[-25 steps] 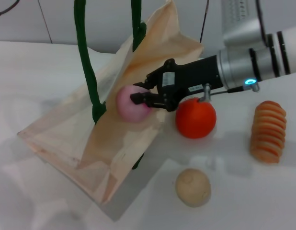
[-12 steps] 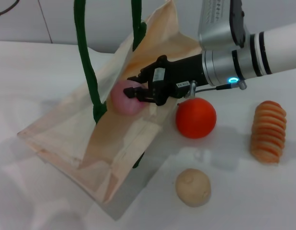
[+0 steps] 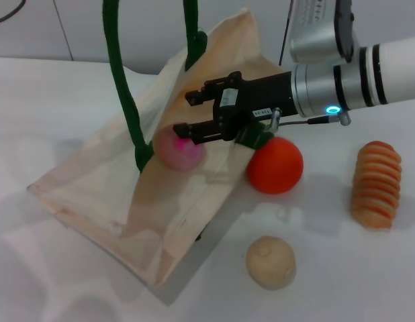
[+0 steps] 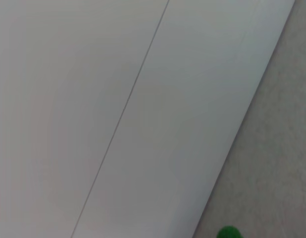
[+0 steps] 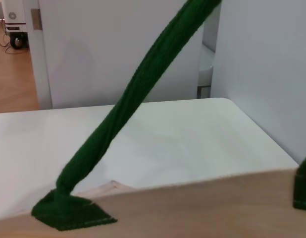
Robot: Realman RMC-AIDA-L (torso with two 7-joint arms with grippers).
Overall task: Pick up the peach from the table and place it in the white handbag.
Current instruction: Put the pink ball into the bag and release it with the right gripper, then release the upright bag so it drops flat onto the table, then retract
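White tabletop [image 3: 53,100] is bearing the white handbag [image 3: 174,181]; the right gripper [image 3: 185,113] is hovering, fingers apart, with the peach [image 3: 179,147] at its six o'clock.

Looks like an indoor lab or test room to us. We see a plain white table [image 3: 53,100] against bare white wall panels [image 5: 83,49], wood-tone floor [image 5: 14,84] off to one side, and some equipment with cables [image 5: 14,29] on the floor there. Toy-like props: orange-red ball [image 3: 274,165], beige ball [image 3: 270,262].
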